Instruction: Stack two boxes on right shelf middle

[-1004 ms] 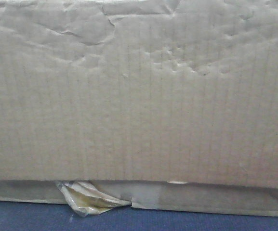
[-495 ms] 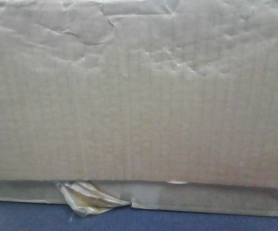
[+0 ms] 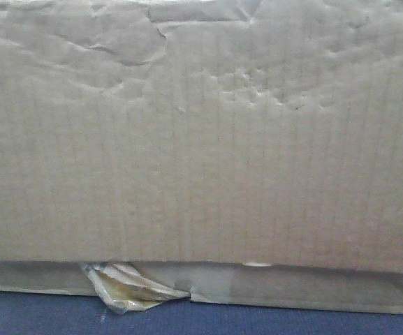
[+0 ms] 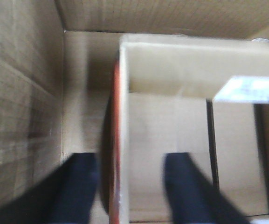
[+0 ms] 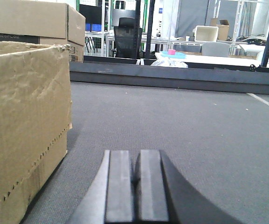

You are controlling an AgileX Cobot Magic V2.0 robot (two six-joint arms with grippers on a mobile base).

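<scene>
With the left hand (image 4: 132, 161) open astride a cardboard box wall (image 4: 123, 93) and the right hand (image 5: 136, 163) closed empty, a pinch may bend that thin wall.

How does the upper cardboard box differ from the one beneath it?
The large box shows a tall face, wrinkled and dented near the top; the flat box shows a low, smoother strip. The flat box carries a torn yellowish tape tuft; the large box shows none. Both are brown cardboard.

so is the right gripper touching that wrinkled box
Apart. Right wrist view shows bare grey floor between the right gripper and the wrinkled box.
</scene>
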